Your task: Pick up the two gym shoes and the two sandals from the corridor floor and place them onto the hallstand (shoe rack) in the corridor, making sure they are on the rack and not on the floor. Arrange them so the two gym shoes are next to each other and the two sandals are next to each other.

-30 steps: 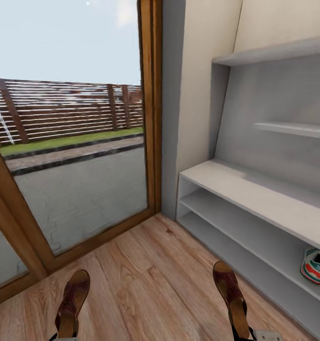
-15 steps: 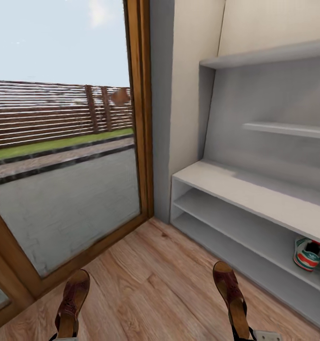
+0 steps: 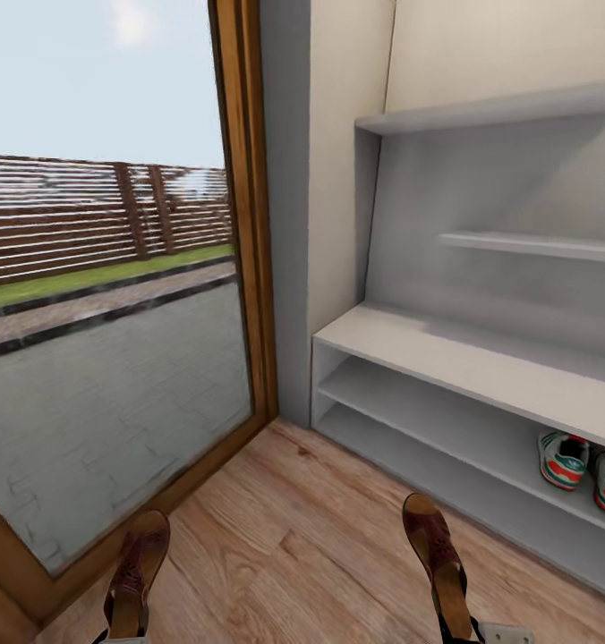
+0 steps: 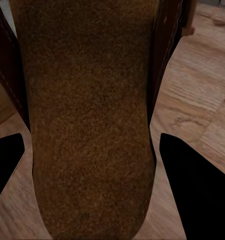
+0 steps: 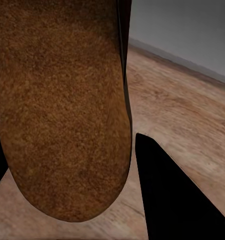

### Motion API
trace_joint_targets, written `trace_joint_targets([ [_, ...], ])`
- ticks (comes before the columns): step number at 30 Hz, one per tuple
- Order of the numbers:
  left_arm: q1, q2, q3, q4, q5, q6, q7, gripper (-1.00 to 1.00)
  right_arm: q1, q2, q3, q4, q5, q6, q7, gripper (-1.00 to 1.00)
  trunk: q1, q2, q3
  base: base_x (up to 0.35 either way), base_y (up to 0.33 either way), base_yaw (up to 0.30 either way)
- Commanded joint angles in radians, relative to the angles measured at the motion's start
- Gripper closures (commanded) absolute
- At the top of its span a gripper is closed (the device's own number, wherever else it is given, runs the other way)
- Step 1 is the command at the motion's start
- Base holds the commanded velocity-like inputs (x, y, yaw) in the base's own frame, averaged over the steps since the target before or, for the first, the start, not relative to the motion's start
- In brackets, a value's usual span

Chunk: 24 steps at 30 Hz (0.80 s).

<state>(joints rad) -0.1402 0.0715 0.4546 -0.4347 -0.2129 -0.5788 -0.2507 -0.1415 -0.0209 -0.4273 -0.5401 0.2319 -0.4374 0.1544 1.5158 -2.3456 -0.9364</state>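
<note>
While each gripper clamps a brown sandal — left sandal (image 3: 134, 577), right sandal (image 3: 437, 556) — above the wood floor (image 3: 293, 528), two gym shoes (image 3: 582, 463) sit side by side on the grey hallstand's (image 3: 446, 358) lower shelf, far right; a glazed door (image 3: 106, 358) stands left.

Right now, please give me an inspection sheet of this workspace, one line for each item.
Surface: wood-plank corridor floor.
Job's things: two gym shoes side by side on the hallstand, on a low shelf; one sandal in the left gripper, other sandal in the right gripper.
Clutter: nothing seen.
Grippers: each closed on its sandal.
Cables: nothing seen.
Surroundings: glass door, wooden fence outside.
</note>
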Motion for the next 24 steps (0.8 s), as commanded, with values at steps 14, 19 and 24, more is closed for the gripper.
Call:
trace_joint_targets([
  [14,-0.001,-0.001,0.009,0.001,-0.009,-0.004,-0.005,1.00,-0.001,0.001,-0.008,0.000,0.004,-0.003,0.009,1.00,0.000,0.000,0.007,0.004,0.276,-0.257],
  [19,-0.001,-0.001,0.009,0.001,-0.009,-0.004,-0.005,1.00,-0.001,0.001,-0.008,0.000,0.004,-0.003,0.009,1.00,0.000,0.000,0.010,0.000,0.075,-0.257],
  [24,-0.001,-0.001,0.009,0.001,-0.010,-0.004,-0.005,1.00,-0.001,0.001,-0.008,0.000,0.004,-0.003,0.010,1.00,0.000,0.000,0.013,0.000,0.017,-0.257],
])
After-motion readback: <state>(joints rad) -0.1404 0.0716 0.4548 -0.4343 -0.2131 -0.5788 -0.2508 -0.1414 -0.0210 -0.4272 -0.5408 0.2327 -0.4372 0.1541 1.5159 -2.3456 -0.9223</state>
